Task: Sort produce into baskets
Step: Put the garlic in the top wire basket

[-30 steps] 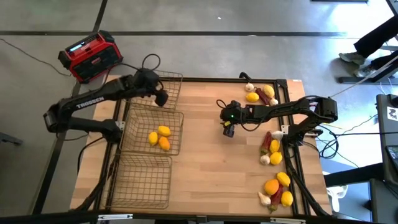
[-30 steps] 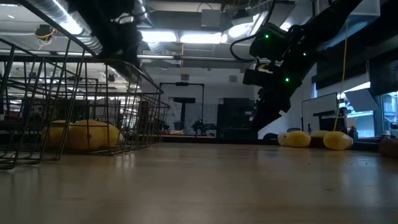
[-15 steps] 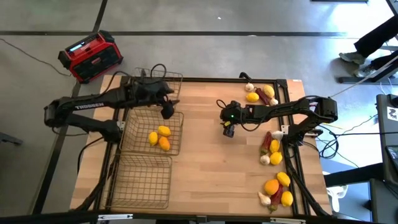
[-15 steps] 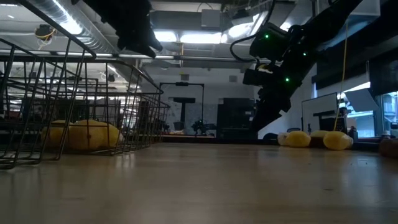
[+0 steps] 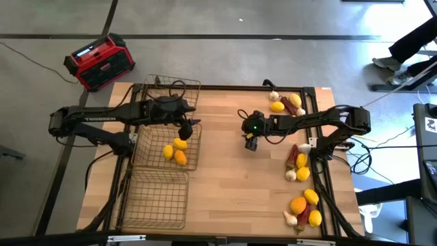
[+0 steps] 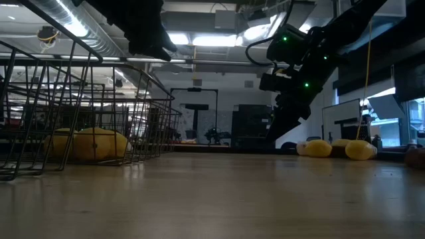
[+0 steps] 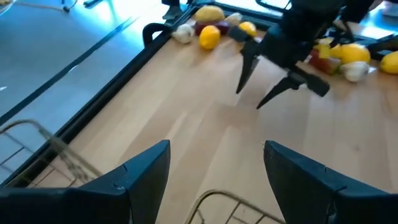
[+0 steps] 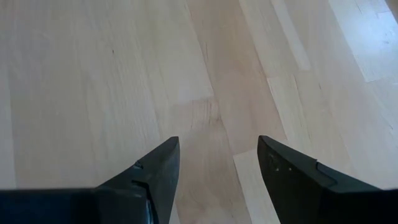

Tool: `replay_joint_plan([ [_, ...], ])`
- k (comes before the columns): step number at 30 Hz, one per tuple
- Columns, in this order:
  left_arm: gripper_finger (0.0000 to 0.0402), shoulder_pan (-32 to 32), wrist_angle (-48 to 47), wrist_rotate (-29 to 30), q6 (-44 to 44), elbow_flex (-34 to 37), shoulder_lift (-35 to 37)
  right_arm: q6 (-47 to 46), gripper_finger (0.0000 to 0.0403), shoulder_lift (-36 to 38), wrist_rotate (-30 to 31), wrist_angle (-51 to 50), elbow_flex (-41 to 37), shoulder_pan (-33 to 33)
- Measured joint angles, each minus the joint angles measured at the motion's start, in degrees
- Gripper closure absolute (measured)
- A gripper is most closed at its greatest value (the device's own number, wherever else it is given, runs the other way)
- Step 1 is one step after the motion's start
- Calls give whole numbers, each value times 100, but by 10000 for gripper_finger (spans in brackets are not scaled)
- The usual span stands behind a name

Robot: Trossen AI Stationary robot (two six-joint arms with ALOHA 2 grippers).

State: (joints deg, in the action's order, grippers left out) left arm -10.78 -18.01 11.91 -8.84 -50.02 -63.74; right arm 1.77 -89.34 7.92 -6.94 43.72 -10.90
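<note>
My left gripper [image 5: 189, 127] hangs open and empty at the middle basket [image 5: 193, 156], which holds two lemons [image 5: 179, 143] and an orange. My right gripper [image 5: 250, 143], open and empty, hovers over bare table. I judge the loose produce [image 5: 301, 174] at the right edge firm but rolling; I would grip across the middle.

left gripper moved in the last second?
Yes. In the high view the left gripper has swung from over the far wire mesh basket toward the middle wire mesh basket, now above its far right corner.

Yellow lemons [image 5: 174, 148], pale wooden table [image 5: 232, 184]
</note>
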Motion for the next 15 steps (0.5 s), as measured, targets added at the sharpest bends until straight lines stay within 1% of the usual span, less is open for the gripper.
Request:
replay_joint_plan([
  [3, 147, 197, 321, 12, 35, 0, -167, 0, 191, 0, -2, -1, 0, 0],
  [8, 147, 542, 1117, 2, 227, 0, -816, 0, 191, 0, -2, 0, 0, 0],
  [12, 147, 667, 1598, -3, 274, 0, -1307, 1, 191, 0, -2, 74, 0, 0],
  [15, 147, 724, 1779, -1, 159, 0, -1515, 0, 191, 0, -2, 197, 0, 0],
])
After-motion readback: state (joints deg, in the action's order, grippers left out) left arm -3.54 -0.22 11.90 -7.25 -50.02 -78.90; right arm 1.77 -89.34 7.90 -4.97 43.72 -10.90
